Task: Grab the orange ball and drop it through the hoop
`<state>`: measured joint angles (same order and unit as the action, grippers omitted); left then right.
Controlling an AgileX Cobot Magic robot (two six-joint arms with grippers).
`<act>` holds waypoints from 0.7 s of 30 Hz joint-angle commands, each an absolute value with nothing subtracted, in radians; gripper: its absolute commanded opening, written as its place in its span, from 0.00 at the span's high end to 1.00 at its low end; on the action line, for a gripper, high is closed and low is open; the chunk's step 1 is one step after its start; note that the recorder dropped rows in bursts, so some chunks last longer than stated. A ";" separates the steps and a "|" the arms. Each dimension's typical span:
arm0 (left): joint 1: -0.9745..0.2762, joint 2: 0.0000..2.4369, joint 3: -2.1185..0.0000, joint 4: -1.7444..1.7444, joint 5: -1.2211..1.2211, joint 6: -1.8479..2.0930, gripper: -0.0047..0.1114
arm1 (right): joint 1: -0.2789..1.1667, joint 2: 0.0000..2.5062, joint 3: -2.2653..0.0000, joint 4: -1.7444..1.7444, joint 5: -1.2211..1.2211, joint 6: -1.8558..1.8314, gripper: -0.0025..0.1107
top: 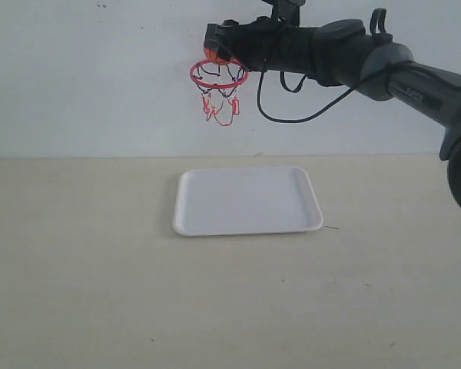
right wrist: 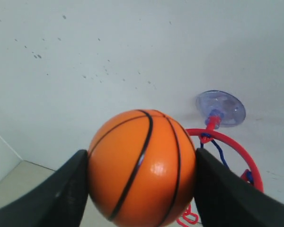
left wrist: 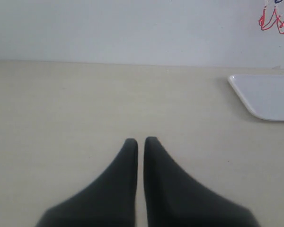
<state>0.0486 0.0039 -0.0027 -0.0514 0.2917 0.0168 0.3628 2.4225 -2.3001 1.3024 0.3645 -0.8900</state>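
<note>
Up at twelve o'clock from the white tray [top: 246,201], your right hand [top: 215,48] pinches the orange ball [top: 212,54] just above the hoop [top: 215,83], near its twelve o'clock rim. This looks like the drop step: centre it over the ring, then spread the fingers; your left hand [left wrist: 141,142] rests pressed together

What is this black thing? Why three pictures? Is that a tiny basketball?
It is a robot with two arms, each ending in a pincher called a gripper. One picture is from a camera watching the whole scene; the other two are from cameras on the wrists. The right gripper squeezes a small orange basketball by the rim of a toy hoop stuck on the wall. The left gripper is closed and empty, over the table. A white tray lies on the table.
</note>
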 commanded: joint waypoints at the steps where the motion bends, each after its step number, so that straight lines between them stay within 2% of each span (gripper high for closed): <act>1: 0.049 0.000 0.000 -0.062 0.291 0.020 0.92 | 0.360 2.435 -2.307 1.300 0.359 -0.904 0.64; 11: 0.049 0.000 0.000 -0.062 0.291 0.020 0.92 | 0.358 2.452 -2.307 1.296 0.344 -0.892 0.38; 21: 0.049 0.000 0.000 -0.062 0.291 0.020 0.92 | 0.358 2.445 -2.307 1.296 0.348 -0.890 0.37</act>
